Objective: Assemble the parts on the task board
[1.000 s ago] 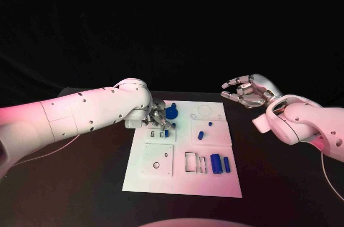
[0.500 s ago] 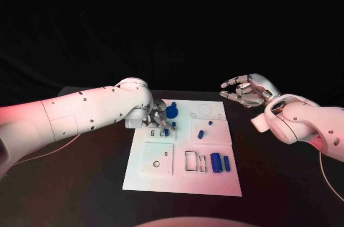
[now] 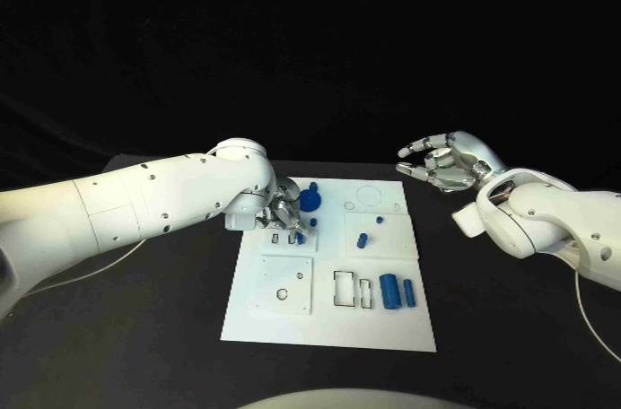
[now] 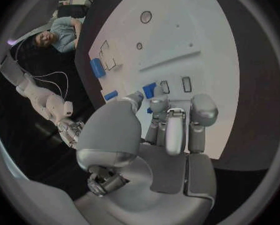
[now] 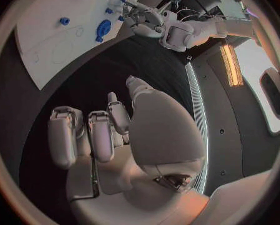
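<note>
The white task board (image 3: 292, 315) lies in the middle of the table. My left hand (image 3: 284, 215) is low over the board's far left part. Its thumb and a fingertip are open around a small blue part (image 4: 149, 90) that stands beside two small slots (image 4: 186, 83); the same part (image 3: 301, 238) is at the fingertips in the head view. A larger blue round part (image 3: 310, 198) stands just behind that hand. My right hand (image 3: 447, 162) hangs above the table past the board's far right corner, fingers apart and holding nothing.
More blue parts lie on the board: a short peg (image 3: 363, 241), a tiny one (image 3: 380, 220) and two cylinders (image 3: 389, 294) (image 3: 409, 294) beside rectangular cut-outs (image 3: 345, 290). A square plate with a hole (image 3: 286, 286) sits at the near left.
</note>
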`<state>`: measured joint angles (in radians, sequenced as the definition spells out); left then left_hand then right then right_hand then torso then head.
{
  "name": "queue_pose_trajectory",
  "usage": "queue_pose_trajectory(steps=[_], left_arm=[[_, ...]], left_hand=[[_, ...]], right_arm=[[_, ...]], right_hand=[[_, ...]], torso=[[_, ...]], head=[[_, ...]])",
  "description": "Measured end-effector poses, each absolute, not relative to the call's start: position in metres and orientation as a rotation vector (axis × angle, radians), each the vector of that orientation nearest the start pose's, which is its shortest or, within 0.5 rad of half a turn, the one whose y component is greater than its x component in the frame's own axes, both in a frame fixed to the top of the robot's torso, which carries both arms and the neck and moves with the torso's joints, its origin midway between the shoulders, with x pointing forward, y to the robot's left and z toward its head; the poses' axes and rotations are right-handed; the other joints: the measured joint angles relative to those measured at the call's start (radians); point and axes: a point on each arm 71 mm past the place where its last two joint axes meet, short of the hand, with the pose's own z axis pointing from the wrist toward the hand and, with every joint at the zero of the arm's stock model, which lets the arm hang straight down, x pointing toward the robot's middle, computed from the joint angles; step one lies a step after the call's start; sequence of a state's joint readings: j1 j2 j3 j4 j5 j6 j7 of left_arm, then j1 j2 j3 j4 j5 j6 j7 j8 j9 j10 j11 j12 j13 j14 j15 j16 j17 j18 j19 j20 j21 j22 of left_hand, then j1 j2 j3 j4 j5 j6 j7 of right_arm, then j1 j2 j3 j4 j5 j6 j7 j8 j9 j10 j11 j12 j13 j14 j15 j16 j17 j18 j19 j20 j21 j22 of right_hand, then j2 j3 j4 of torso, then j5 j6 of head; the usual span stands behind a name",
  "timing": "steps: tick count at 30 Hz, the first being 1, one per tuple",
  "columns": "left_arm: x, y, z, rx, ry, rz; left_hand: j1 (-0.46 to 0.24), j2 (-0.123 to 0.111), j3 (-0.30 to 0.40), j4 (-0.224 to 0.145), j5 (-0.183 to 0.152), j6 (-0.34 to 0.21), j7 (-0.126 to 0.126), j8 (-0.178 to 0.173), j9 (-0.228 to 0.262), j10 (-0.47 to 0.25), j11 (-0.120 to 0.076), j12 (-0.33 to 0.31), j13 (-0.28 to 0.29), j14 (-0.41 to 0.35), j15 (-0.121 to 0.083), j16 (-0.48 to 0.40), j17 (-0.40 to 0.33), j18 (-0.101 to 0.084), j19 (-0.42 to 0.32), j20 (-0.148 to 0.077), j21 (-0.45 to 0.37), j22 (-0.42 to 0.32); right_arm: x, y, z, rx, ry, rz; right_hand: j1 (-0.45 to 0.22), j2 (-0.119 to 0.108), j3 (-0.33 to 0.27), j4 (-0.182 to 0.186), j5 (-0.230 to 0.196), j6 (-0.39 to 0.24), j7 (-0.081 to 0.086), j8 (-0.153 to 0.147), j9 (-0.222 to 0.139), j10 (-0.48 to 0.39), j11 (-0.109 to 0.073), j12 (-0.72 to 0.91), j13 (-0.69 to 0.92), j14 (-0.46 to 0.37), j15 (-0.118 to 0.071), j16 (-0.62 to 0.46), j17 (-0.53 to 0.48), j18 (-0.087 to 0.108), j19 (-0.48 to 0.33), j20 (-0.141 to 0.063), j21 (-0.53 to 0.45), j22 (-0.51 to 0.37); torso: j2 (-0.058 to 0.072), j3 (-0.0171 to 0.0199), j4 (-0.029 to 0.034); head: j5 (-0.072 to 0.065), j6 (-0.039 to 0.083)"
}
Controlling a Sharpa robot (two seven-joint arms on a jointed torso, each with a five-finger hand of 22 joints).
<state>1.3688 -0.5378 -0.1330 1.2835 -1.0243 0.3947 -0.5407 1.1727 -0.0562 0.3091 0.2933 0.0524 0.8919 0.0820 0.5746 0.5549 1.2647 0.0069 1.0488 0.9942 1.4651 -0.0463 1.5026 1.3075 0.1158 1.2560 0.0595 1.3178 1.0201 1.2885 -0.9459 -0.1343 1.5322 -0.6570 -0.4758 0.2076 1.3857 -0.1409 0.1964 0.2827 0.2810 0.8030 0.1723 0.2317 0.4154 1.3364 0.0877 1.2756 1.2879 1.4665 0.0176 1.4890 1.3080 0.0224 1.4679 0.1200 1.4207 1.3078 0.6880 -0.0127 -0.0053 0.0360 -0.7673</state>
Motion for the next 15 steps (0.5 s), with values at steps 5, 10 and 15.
queue_pose_trajectory(steps=[5,10,15], left_arm=[[0.5204,0.1297,-0.1956,0.11,2.477,-0.343],[0.5207,0.1302,-0.1962,0.107,2.479,-0.342],[0.5206,0.1301,-0.1966,0.104,2.481,-0.344]], left_hand=[[-0.039,-0.047,0.121,-0.001,0.0,0.0,0.0,0.0,0.01,0.0,0.0,0.0,0.001,0.0,0.0,0.0,0.0,0.0,0.0,0.0,0.004,0.003],[-0.047,-0.077,0.223,-0.006,0.0,0.0,0.0,0.0,0.024,0.0,0.0,0.0,0.002,0.0,0.0,0.0,0.0,0.0,-0.004,-0.004,0.004,0.004],[-0.01,-0.097,0.344,-0.043,0.0,0.0,0.0,0.01,0.039,0.0,0.0,0.0,0.003,0.002,-0.006,0.0,0.0,0.0,-0.004,-0.004,0.004,0.004]], right_arm=[[0.4885,-0.2571,-0.1647,0.513,1.523,1.031],[0.4885,-0.257,-0.1652,0.513,1.524,1.031],[0.4884,-0.2568,-0.1657,0.513,1.525,1.031]], right_hand=[[0.0,0.0,0.0,0.0,0.004,0.0,0.0,0.0,0.0,0.0,0.0,0.0,0.0,0.0,0.0,0.0,0.0,0.0,0.0,0.0,-0.003,0.0],[0.0,0.0,0.0,0.0,0.004,0.0,0.0,0.0,0.0,0.0,0.0,0.0,0.0,0.0,0.0,0.0,0.0,0.0,0.0,0.0,-0.003,0.0],[0.0,0.0,0.0,0.0,0.004,0.0,0.0,0.0,0.0,0.0,0.0,0.0,0.0,0.0,0.0,0.0,0.0,0.0,0.0,0.0,-0.003,0.0]], torso=[[0.0,0.0001,-0.001],[0.001,0.0002,-0.0012],[0.001,0.0001,-0.0007]], head=[[-0.001,-0.001],[-0.003,-0.003],[-0.004,-0.005]])
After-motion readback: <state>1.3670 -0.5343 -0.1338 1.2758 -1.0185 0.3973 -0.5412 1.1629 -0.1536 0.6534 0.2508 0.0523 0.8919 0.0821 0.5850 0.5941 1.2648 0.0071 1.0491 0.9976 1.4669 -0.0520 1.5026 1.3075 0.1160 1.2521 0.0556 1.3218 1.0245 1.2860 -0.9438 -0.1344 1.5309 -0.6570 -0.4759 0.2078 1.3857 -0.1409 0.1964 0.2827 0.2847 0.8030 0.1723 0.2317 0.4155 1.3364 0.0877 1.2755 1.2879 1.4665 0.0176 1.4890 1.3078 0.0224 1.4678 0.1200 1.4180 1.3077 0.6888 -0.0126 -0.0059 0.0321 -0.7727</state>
